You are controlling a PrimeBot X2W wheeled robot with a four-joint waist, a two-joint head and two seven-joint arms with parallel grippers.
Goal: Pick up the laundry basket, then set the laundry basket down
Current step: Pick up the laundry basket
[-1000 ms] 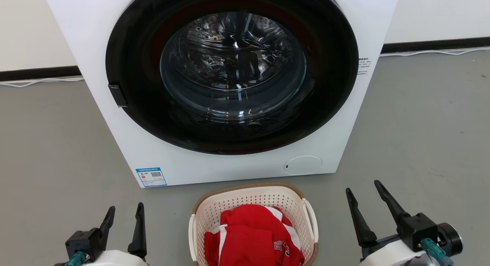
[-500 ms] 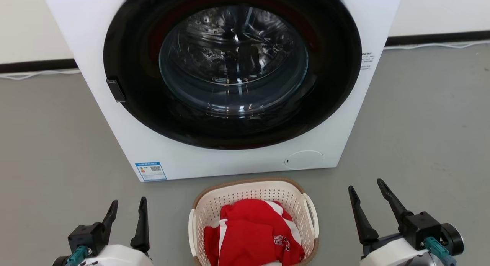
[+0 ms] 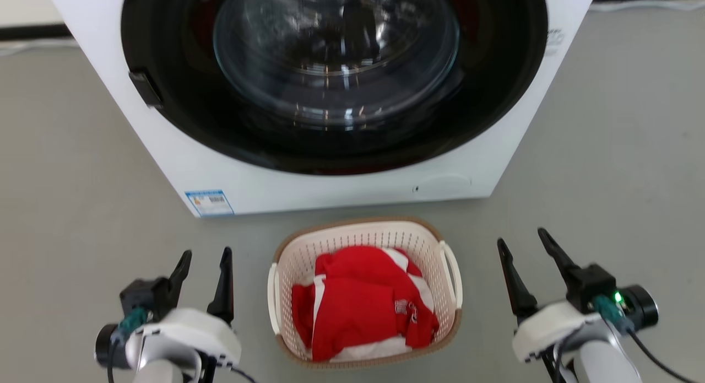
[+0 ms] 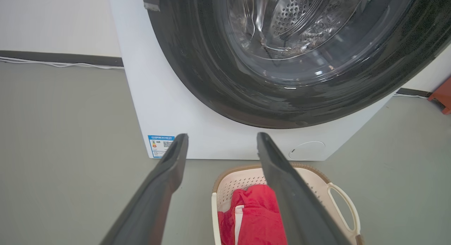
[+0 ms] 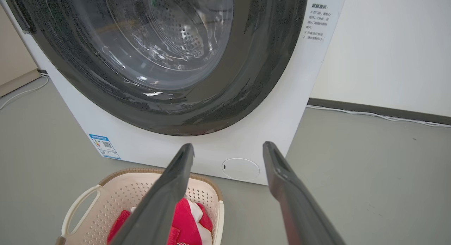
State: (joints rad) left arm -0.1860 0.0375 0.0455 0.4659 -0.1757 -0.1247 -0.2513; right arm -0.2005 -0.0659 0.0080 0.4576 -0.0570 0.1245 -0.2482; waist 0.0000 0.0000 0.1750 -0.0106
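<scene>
Laundry basket [image 3: 358,235] just before washing machine [image 3: 308,187]

**Layout before the robot.** The washing machine [image 3: 308,191] stands on the floor [image 3: 66,151] at the far side, with its door [image 3: 336,69] facing the robot. The laundry basket [image 3: 352,225] sits on the floor just in front of the machine, apart from it and below the middle of the door. A garment [image 3: 363,308] lies in the basket. The left tool [image 3: 206,252] hangs to the basket's left and the right tool [image 3: 521,237] to its right. Both are clear of the basket, with their fingers pointing toward the machine. On the machine's front, a label [image 3: 209,202] sits at the lower left corner and a round flap [image 3: 443,183] at the lower right. Behind the machine, a skirting [image 4: 60,57] and a cable [image 4: 81,65] run along the foot of the wall [image 4: 53,19].
</scene>
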